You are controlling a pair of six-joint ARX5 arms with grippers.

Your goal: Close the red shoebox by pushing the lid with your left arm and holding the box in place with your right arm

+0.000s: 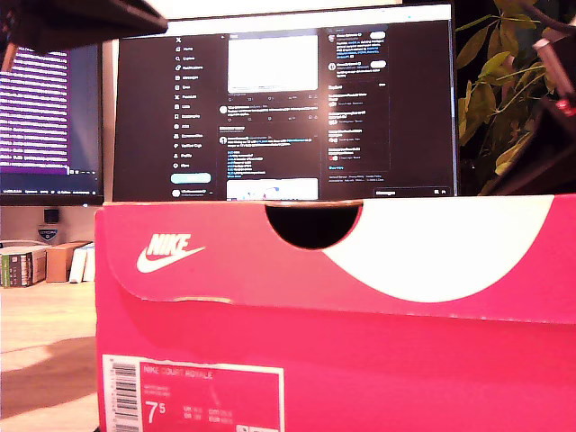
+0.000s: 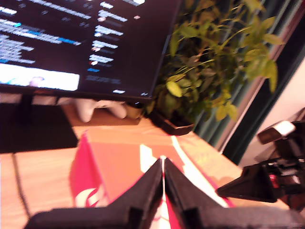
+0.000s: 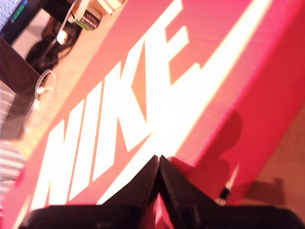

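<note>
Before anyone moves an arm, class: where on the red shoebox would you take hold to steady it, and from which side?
Don't pinch the red shoebox: its walls are too wide and flat for a claw. I'd press my second claw, shut, down from above on the lid's flat printed top. The half-round finger notch in the front flap is the only edge that would probably suit a pinch.

this looks like a home office or desk setup: a wooden desk (image 1: 40, 315) carries two lit monitors, the big monitor (image 1: 283, 108) at 12 o'clock showing a social feed, a second monitor (image 1: 49, 117) at 10 o'clock, a leafy houseplant (image 1: 504, 85) at 2 o'clock, and possibly stacked books (image 1: 22, 266) at 9 o'clock.
</note>
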